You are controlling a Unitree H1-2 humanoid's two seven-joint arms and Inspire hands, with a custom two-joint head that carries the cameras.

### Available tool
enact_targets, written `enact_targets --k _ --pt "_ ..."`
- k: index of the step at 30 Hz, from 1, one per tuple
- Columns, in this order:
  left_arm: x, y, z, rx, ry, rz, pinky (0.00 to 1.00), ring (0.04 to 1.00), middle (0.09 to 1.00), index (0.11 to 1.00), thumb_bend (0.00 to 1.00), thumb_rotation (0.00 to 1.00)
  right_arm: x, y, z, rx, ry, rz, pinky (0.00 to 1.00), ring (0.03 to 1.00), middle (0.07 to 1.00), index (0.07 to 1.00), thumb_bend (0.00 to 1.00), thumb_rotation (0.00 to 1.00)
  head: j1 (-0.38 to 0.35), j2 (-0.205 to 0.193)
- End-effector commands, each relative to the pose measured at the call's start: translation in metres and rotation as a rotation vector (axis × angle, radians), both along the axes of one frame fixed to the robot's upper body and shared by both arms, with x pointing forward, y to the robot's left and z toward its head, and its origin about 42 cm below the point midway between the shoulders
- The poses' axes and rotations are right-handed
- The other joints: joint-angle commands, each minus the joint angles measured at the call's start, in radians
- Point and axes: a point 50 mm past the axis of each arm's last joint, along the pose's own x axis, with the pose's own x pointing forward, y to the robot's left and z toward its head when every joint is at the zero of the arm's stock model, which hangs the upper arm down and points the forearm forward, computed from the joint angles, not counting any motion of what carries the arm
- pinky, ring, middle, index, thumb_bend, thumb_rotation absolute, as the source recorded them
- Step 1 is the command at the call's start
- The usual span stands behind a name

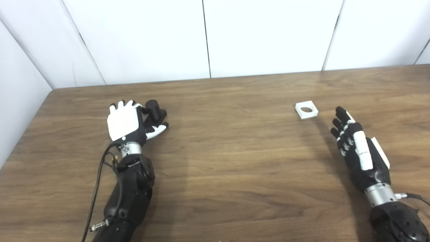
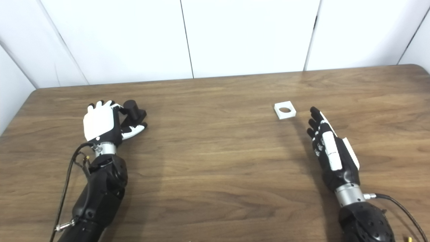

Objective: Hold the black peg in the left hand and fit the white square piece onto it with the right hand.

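Reaching for the peg (image 1: 155,111) with my left hand (image 1: 126,124), fingers curled round toward it and thumb low on the near side; I cannot tell whether the grip is closed on it or only cupped beside it, since the back of the hand hides the contact. The peg stands upright on its black base on the table (image 1: 228,174), far left, touching or just beside my fingertips. To do this well, I judge I should wrap the base, not the round post, so the post stays bare and points up for the fit. My right hand (image 1: 357,148) is flat, fingers straight and pressed together, holding nothing, palm turned inward. The square (image 1: 306,110) lies flat on the wood, hole up, just ahead and left of those fingertips, apart from them. Next I likely need to spread that hand and pinch the square by its edges, keeping the hole uncovered. Only the peg and square lie between the two hands; wide bare wood separates peg and square. Only the white wall panels (image 1: 268,33) stand behind. My left arm's cable (image 1: 97,188) hangs clear.
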Motion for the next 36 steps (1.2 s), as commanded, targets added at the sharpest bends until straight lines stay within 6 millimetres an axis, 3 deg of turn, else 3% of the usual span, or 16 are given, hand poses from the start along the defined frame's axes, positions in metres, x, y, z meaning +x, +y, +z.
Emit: enact_targets --k 1,8,12,14,16,36 --pt "0.012 0.009 0.022 0.039 -0.074 0.020 1.00 0.965 0.887 0.600 0.71 0.44 -0.001 -0.006 0.006 -0.009 -0.030 0.001 1.00 1.000 0.996 0.945 0.60 0.90 0.001 0.000" --pt "0.010 0.008 0.022 0.028 -0.093 0.018 1.00 0.959 0.876 0.566 0.71 0.37 0.000 -0.007 0.007 -0.005 -0.034 0.005 1.00 1.000 1.000 0.946 0.61 0.89 0.003 0.002" --pt "0.009 0.008 0.022 0.019 -0.095 0.016 1.00 0.960 0.868 0.542 0.72 0.27 0.001 -0.008 0.010 -0.007 -0.036 0.001 1.00 1.000 1.000 0.947 0.61 0.90 0.005 0.004" --pt "0.009 0.009 0.021 0.010 -0.101 0.013 1.00 0.961 0.863 0.502 0.57 0.13 0.001 -0.008 0.011 -0.009 -0.036 0.001 1.00 1.000 1.000 0.949 0.62 0.90 0.006 0.006" --pt "0.008 0.009 0.021 0.010 -0.102 0.012 1.00 0.960 0.861 0.492 0.53 0.09 0.001 -0.008 0.011 -0.010 -0.037 0.001 0.99 1.000 0.999 0.949 0.61 0.90 0.006 0.006" --pt "0.001 0.007 0.022 -0.008 -0.116 -0.001 1.00 0.956 0.849 0.486 0.52 0.08 0.003 -0.008 0.013 -0.010 -0.036 0.009 1.00 1.000 1.000 0.951 0.64 0.91 0.006 0.012"
